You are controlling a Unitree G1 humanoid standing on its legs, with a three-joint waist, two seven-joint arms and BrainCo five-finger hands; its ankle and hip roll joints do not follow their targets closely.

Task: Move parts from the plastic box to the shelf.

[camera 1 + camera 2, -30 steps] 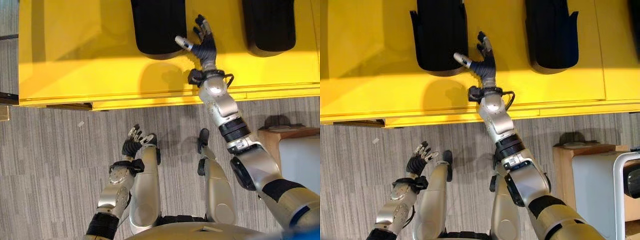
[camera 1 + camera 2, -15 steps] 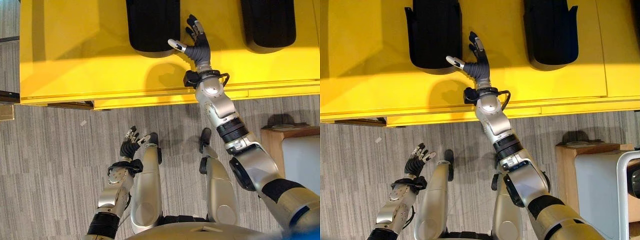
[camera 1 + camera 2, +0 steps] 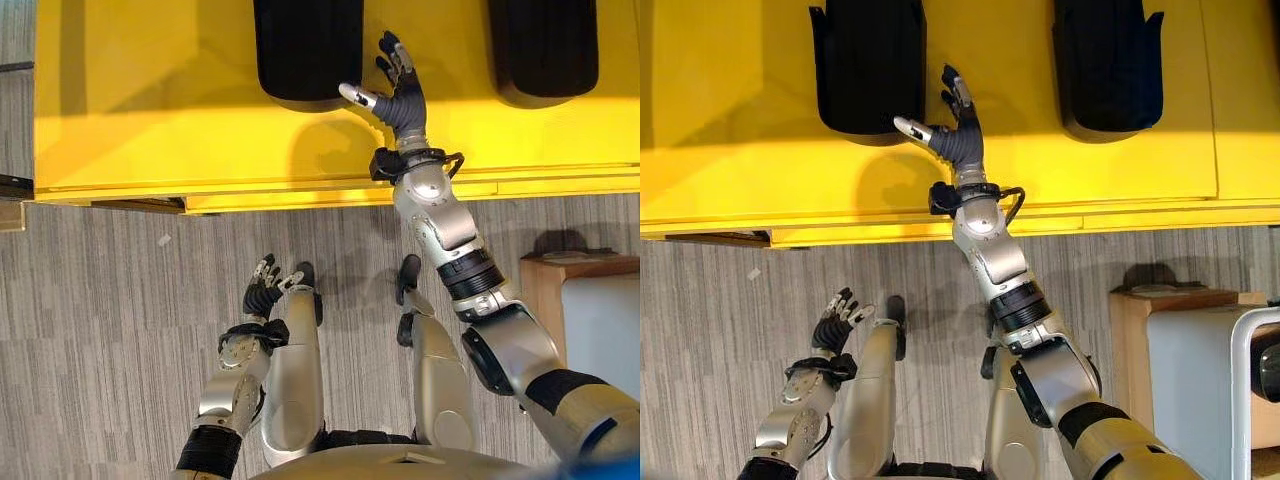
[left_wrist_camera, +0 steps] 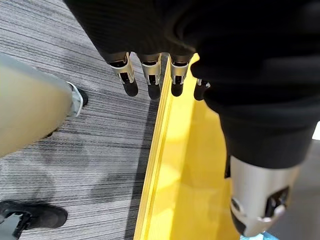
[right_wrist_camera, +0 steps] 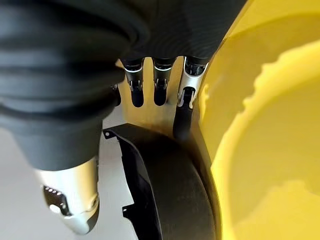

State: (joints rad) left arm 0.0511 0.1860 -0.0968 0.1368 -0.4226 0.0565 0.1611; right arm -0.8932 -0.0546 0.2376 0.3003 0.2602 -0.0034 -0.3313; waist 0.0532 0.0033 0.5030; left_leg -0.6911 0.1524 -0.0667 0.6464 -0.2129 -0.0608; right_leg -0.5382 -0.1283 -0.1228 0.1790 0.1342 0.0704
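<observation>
Two black curved parts lie on a yellow surface (image 3: 150,110), one at centre left (image 3: 307,50) and one at the right (image 3: 545,45). My right hand (image 3: 400,95) reaches over the yellow surface just right of the left part, open with its fingers spread. Its thumb points at that part's near corner. In the right wrist view the straight fingers (image 5: 160,85) hang over the black part (image 5: 170,195), and I cannot tell whether they touch it. My left hand (image 3: 262,293) hangs low over the floor, open and holding nothing.
The yellow surface's front edge (image 3: 1090,218) runs across the view above a grey striped carpet (image 3: 90,330). A wooden box (image 3: 1140,310) with a pale grey unit (image 3: 1200,390) beside it stands at the right.
The whole picture has shifted a little. My right hand stays beside the left black part, barely moved. The left hand has not moved.
</observation>
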